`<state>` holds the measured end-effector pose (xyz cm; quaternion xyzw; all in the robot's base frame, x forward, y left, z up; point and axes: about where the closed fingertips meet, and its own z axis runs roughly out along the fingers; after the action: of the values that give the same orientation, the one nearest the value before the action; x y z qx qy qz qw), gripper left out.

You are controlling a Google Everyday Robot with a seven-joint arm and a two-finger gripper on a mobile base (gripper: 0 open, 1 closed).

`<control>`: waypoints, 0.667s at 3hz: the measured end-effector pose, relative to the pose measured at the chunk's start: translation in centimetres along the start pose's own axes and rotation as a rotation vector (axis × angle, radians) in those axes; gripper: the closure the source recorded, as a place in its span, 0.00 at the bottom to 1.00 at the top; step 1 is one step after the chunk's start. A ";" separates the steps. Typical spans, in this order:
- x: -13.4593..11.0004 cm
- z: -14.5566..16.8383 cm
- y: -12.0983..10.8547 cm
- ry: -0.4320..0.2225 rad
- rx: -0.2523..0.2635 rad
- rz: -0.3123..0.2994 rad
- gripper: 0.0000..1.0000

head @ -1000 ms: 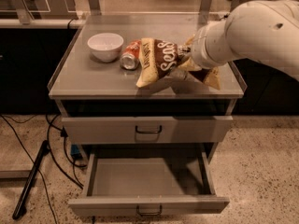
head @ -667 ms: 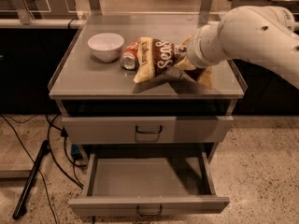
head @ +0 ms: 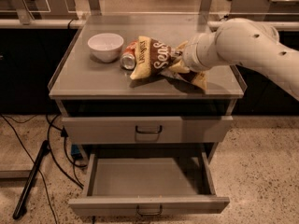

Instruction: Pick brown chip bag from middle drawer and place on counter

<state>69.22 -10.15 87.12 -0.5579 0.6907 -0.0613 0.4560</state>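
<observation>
The brown chip bag (head: 150, 58) lies on the counter (head: 93, 80), with its left cream-yellow end next to the orange-red soda can (head: 128, 59). My gripper (head: 180, 59) is at the bag's right end, above the counter's right half, mostly hidden behind my white wrist. A cream-yellow crinkly piece (head: 198, 79) shows under the arm. The middle drawer (head: 149, 178) is pulled out below, and its inside shows nothing in it.
A white bowl (head: 105, 45) stands at the counter's back left, beside the can. The upper drawer front (head: 148, 129) is shut. Black cables and a dark pole (head: 30, 181) lie on the floor to the left of the cabinet.
My arm and the chip bag have shifted left across the counter. The bag now rests lower, closer to the can. The bowl, the can and the drawer have not moved.
</observation>
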 end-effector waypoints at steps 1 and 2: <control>-0.1 0.2 0.0 -0.008 -0.003 0.005 1.00; -0.1 0.2 0.0 -0.008 -0.003 0.005 0.82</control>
<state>69.35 -10.01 87.11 -0.5569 0.6905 -0.0569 0.4580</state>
